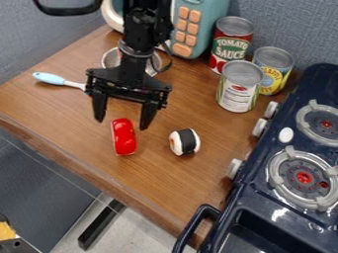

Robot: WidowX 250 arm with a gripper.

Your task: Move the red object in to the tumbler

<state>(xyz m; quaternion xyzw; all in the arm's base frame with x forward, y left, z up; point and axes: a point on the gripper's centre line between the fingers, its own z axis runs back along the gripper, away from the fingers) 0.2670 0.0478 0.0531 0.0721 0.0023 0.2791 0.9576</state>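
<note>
The gripper (121, 124) hangs over the wooden counter left of centre, its two fingers spread wide. A glossy red object (124, 137) lies on the counter in front of it; the back end of this object shows between the fingertips, and whether they touch it I cannot tell. Behind the gripper, partly hidden by the arm, sits a round vessel with a pale rim (111, 58); whether it is the tumbler I cannot tell.
A black-and-white sushi-like roll (186, 142) lies right of the red object. A light-blue handle (49, 78) is at the left. Cans (239, 89) and a toy appliance (191, 24) stand at the back. A dark toy stove (257, 197) occupies the right.
</note>
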